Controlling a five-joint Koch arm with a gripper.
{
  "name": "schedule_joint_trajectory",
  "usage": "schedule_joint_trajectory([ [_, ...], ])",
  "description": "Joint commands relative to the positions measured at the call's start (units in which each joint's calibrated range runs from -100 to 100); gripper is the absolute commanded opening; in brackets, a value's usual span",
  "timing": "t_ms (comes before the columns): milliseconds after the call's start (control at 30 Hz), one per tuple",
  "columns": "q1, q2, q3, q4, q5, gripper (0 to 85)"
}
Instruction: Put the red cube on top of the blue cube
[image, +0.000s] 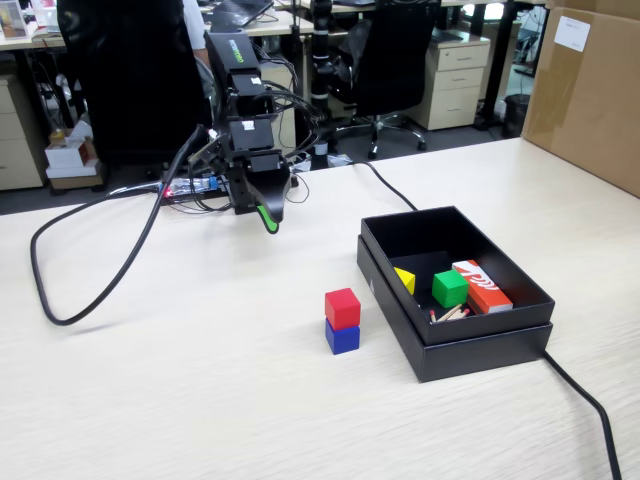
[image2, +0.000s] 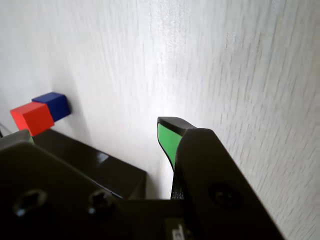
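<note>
The red cube (image: 342, 307) sat squarely atop the blue cube (image: 342, 338), stack upright. At its 11 o'clock in the fixed view, the pincer (image: 268, 218) hung empty; its gap could not be told.

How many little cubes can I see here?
4: the red cube sits on the blue cube on the table; a green cube and a partly hidden yellow one lie inside the black box, which may hide more.

The arm (image: 245, 120) is built of stacked black, boxy segments, with a green marking at twelve o'clock on its top segment and white labels on the middle ones. Thin wires are bundled beside it, and a thick black cable (image: 110, 270) is attached at its nine o'clock side. The gripper (image: 268, 217) is black, lined with bright green pads (image2: 167, 140), and dark screws (image2: 220, 192) are set into its body.
</note>
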Motion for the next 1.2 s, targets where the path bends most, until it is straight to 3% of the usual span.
schedule_joint_trajectory([
  [0,0.15,-6.72,-1.03,3.37,-0.15,50.0],
  [200,0.63,-15.9,-11.91,9.24,-0.78,49.3],
  [700,2.88,-16.01,-33.67,35.51,-2.44,48.5],
  [1167,3.13,-14.63,-42.46,37.75,-2.3,47.7],
])
